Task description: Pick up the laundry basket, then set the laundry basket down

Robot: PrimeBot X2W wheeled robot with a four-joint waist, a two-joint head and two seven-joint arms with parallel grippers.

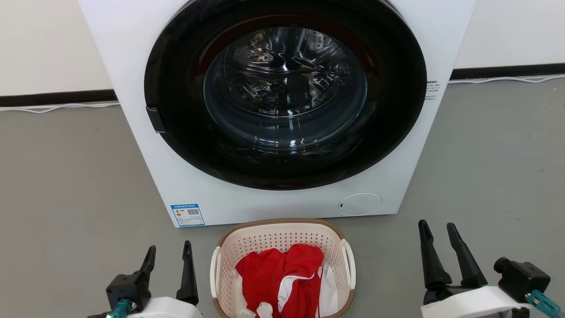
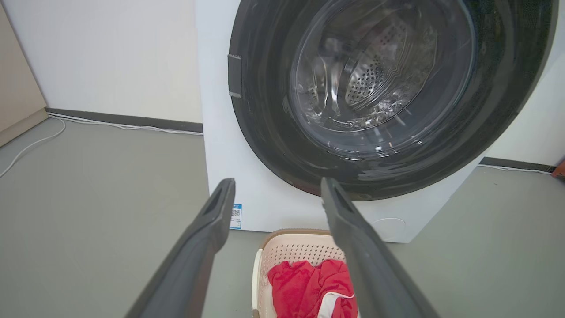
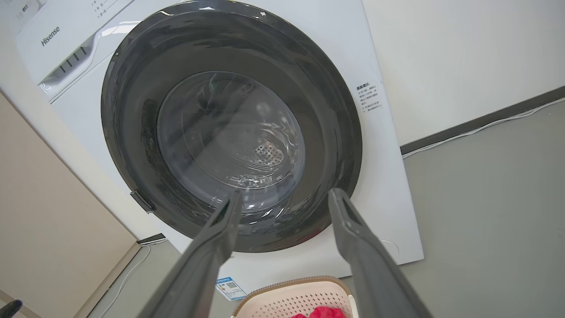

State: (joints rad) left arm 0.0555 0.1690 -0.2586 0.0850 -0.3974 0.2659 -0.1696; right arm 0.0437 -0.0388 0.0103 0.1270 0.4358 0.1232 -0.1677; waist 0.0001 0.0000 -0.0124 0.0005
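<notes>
Laundry basket (image 1: 265, 240) stands on the grey floor (image 1: 66, 185) at the bottom centre of the head view, just in front of the white washing machine (image 1: 132, 48), with a narrow strip of floor between its brown rim and the machine's base. Inside the laundry basket lies a crumpled red garment (image 1: 269, 274) with white trim; the left wrist view (image 2: 295, 251) and right wrist view (image 3: 291, 300) show the same cream perforated wall and red cloth (image 2: 295, 282). The machine's round dark door (image 1: 176, 145) is closed, and behind its glass the steel drum (image 1: 282, 75) looks bare. The left gripper (image 1: 170, 247) hovers at the lower left, fingers spread and holding nothing, a little clear of the basket's white side handle (image 1: 214, 269). The right gripper (image 1: 437, 225) hovers at the lower right, also spread and holding nothing, farther from the opposite handle (image 1: 351, 265). Open floor stretches to both sides of the machine, and a white cable (image 1: 57, 107) runs along the dark skirting. A blue sticker with a QR code (image 1: 187, 214) sits at the machine's lower left corner, its print too small to read; a small text label (image 3: 370, 98) beside the door is likewise illegible. The word "Hisense" (image 3: 50, 36) is printed at the upper left of the right wrist view.
</notes>
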